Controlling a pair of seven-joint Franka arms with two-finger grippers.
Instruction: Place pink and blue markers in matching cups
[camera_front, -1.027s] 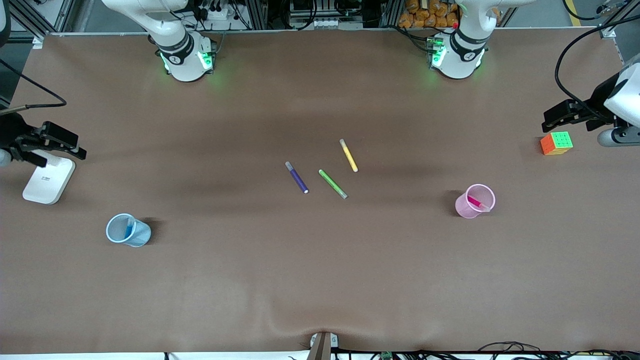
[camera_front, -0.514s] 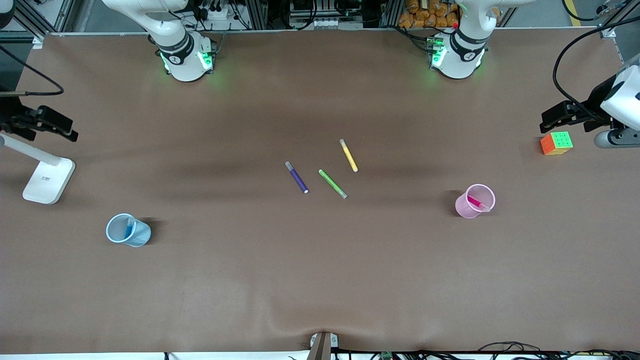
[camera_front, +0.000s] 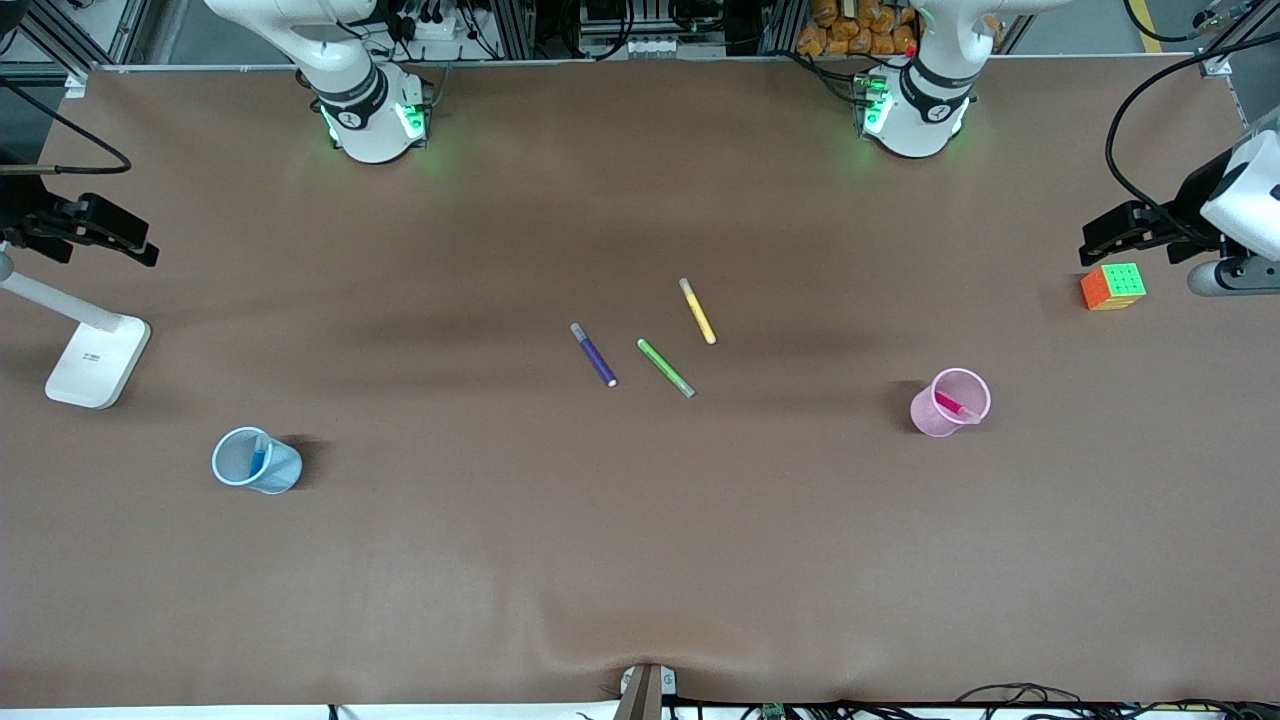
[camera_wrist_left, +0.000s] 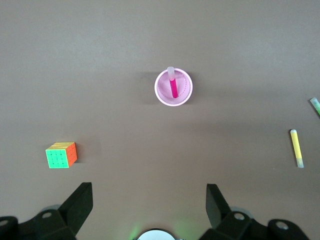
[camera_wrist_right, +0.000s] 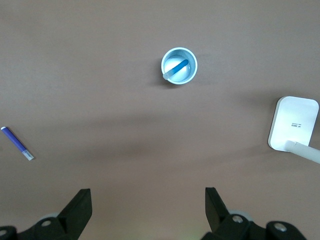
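Already the pink marker (camera_front: 953, 406) stands tilted in the pink cup (camera_front: 948, 403), and the blue marker (camera_front: 258, 459) leans in the blue cup (camera_front: 256, 461). Taking the green marker (camera_front: 666, 368) at the middle of the table (camera_front: 640, 560) as the landmark: the pink cup sits well apart from it toward the left arm's end and slightly nearer the front camera; the blue cup sits well apart from it toward the right arm's end and clearly nearer the front camera. A purple marker (camera_front: 594, 354) lies just beside the green one on the right arm's side, and a yellow marker (camera_front: 697, 311) lies just beside it, farther from the front camera. None of the three touch.

A cube (camera_front: 1113, 286) with orange and green faces rests well away from the green marker at the left arm's end of the table. A white lamp base (camera_front: 97, 360) rests well away at the right arm's end.

The left end effector (camera_wrist_left: 149, 200) hangs high at the left arm's end, near the cube; its wrist view shows the fingers (camera_wrist_left: 80, 202) spread wide, holding nothing. The right end effector (camera_wrist_right: 148, 202) hangs high at the right arm's end, above the lamp base, its fingers (camera_wrist_right: 80, 207) likewise spread wide and empty.
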